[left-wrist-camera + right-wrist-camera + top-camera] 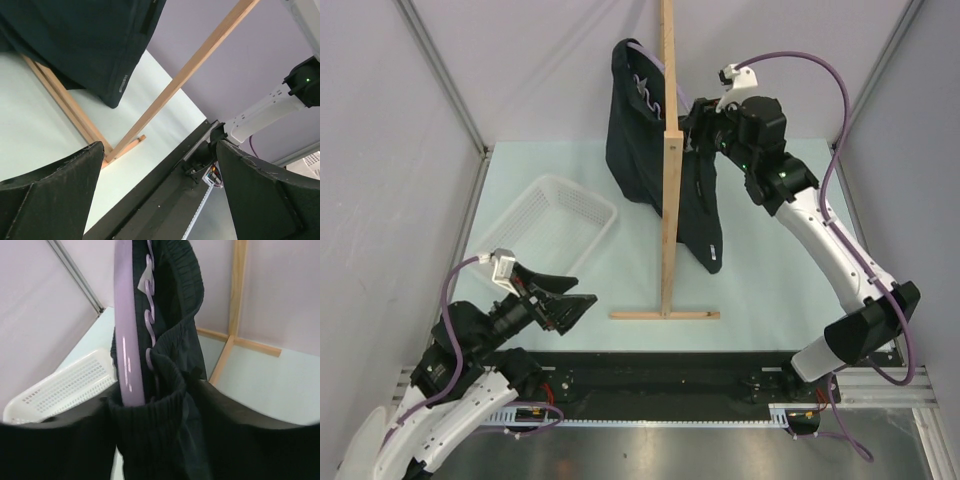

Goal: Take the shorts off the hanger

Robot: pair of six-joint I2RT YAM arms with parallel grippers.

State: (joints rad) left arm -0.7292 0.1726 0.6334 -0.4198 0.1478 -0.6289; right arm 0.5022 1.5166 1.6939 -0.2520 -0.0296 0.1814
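Observation:
The black shorts [638, 140] hang from the lilac hanger [646, 88] on the wooden stand, one leg drooping low to the right of the post. My right gripper [692, 124] is up at the post and closing on the shorts' ribbed waistband [160, 435]. In the right wrist view the hanger [128, 340] rises out of the waistband just above the gripper [155, 407]. My left gripper [565, 300] is open and empty, raised at the front left. In its wrist view the shorts [75, 40] hang far off, and nothing is between its fingers [55, 195].
The wooden T-shaped stand [667, 210] stands mid-table, its foot bar [665, 315] near the front. A white basket [548, 232] lies left of it, also in the right wrist view [60, 387]. Pale lilac-grey walls enclose the table. The black base rail [650, 385] runs along the near edge.

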